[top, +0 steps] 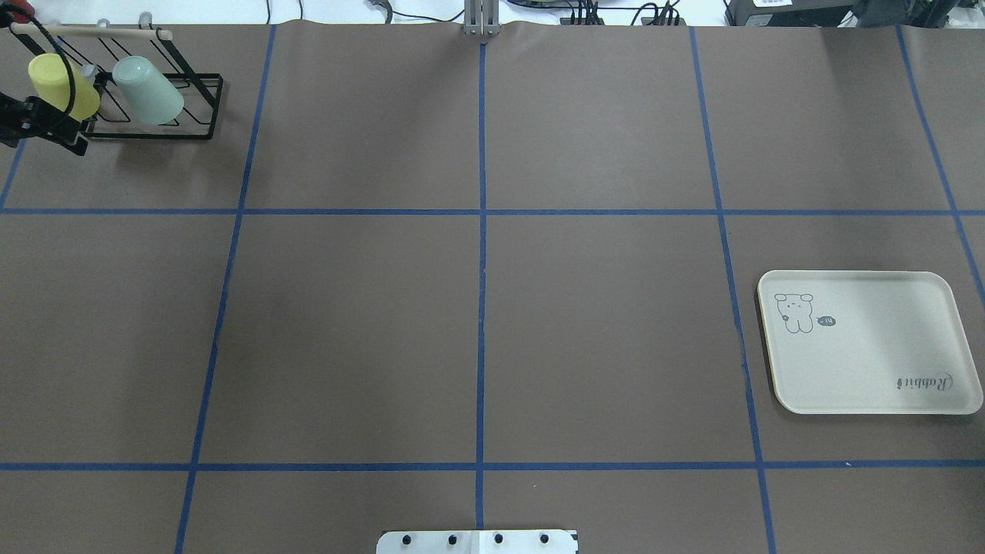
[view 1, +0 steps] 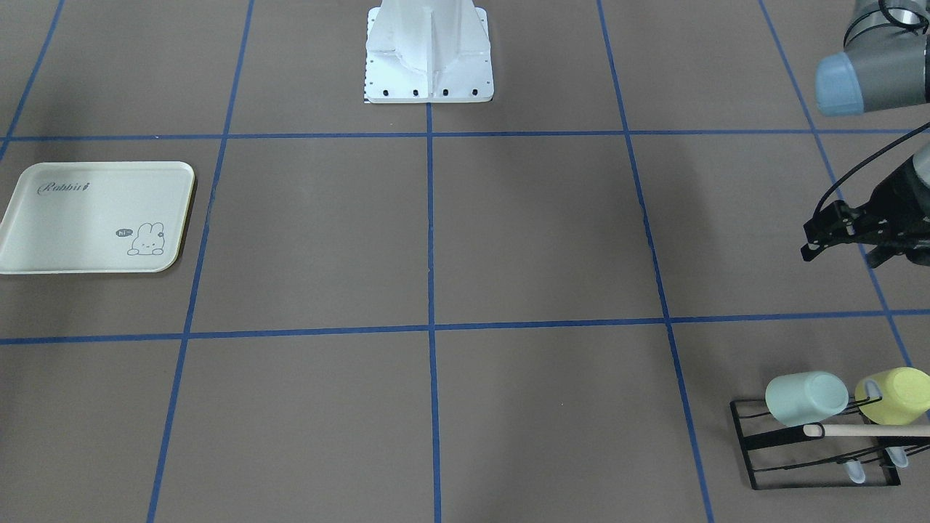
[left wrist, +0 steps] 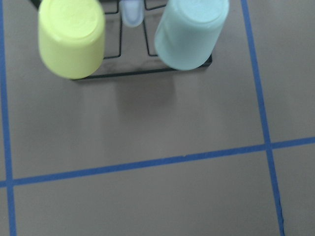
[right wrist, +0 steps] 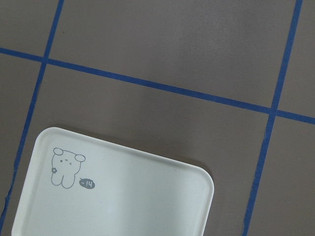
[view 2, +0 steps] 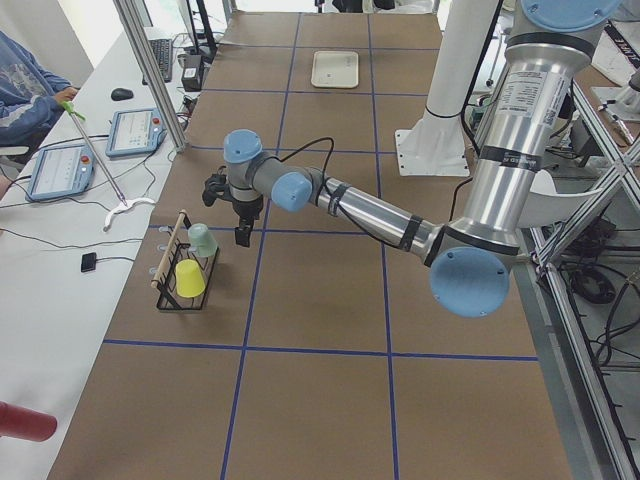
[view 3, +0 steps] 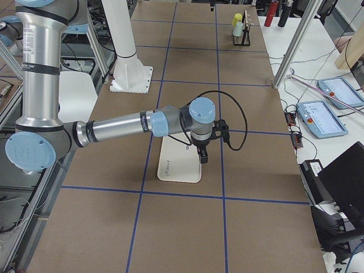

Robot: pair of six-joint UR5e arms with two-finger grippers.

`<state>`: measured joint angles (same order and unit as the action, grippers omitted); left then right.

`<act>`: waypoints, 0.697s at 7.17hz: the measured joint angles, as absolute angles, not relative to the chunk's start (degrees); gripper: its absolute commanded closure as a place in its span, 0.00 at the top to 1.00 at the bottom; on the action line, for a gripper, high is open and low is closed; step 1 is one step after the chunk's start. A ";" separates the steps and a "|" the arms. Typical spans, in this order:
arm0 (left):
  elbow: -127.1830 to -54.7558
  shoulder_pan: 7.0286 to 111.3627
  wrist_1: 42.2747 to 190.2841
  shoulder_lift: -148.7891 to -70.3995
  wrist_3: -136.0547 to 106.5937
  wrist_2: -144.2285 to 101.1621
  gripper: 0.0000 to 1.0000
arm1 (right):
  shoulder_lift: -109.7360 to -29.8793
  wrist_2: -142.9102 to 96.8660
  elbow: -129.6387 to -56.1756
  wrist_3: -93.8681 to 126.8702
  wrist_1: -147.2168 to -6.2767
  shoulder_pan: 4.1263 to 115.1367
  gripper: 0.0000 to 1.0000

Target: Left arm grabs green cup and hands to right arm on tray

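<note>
The green cup (view 1: pixel 805 397) hangs upside down on a black wire rack (view 1: pixel 814 454), beside a yellow-green cup (view 1: pixel 897 396). It also shows in the overhead view (top: pixel 148 91), the exterior left view (view 2: pixel 202 240) and the left wrist view (left wrist: pixel 191 34). My left gripper (view 1: pixel 841 254) is open and empty. It hovers above the table just short of the rack, apart from both cups (view 2: pixel 228 215). The tray (view 1: pixel 73 225) lies bare on the other side of the table (top: pixel 877 362). My right gripper (view 3: pixel 202 151) hangs over the tray (right wrist: pixel 138 196); it is open.
The rack has a wooden rod (view 1: pixel 864 430) along its top. The robot's white base (view 1: pixel 429 58) stands at the middle of the table's robot side. Blue tape lines cross the brown table (top: pixel 477 308). Tablets and cables lie on the side bench (view 2: pixel 100 150).
</note>
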<state>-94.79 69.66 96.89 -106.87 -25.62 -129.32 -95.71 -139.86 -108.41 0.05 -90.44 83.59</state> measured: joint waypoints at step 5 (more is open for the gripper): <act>-75.24 69.00 97.34 -121.66 -25.92 -129.11 0.99 | -95.62 -139.84 -108.05 0.08 -90.44 83.47 1.00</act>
